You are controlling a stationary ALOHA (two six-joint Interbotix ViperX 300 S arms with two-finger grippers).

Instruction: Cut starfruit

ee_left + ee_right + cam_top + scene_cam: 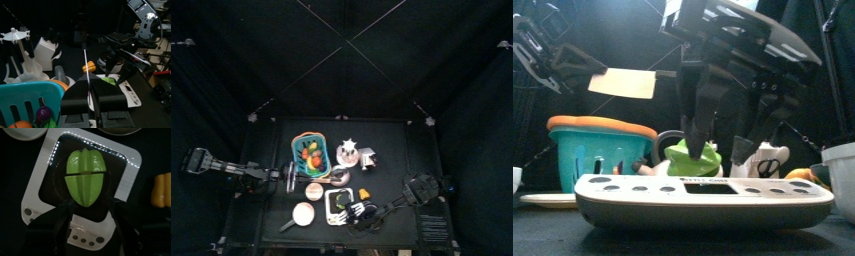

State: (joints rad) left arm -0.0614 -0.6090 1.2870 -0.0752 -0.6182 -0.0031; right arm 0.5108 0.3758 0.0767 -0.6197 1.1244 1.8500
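The starfruit [87, 175], glossy yellow-green, lies lengthwise on the white toy cooktop, and a thin dark line crosses it near the middle. My right gripper [91, 208] hangs over its near end, open, one jaw on each side and not touching it. From the front, the starfruit [694, 158] sits low between the jaws of the right gripper [724, 125]. My left gripper [93, 100] is shut on a knife [87, 60], seen broadside there. Its pale blade [623, 83] is raised left of the fruit. From above, the starfruit [341, 205] is at the front middle.
A teal basket [596, 150] with an orange rim holds fruits behind the cooktop on the left. A white rack [17, 37] stands at the back. An orange fruit [160, 190] lies beside the cooktop. A pan [303, 213] sits at the front left, and a white cup [840, 175] at the right.
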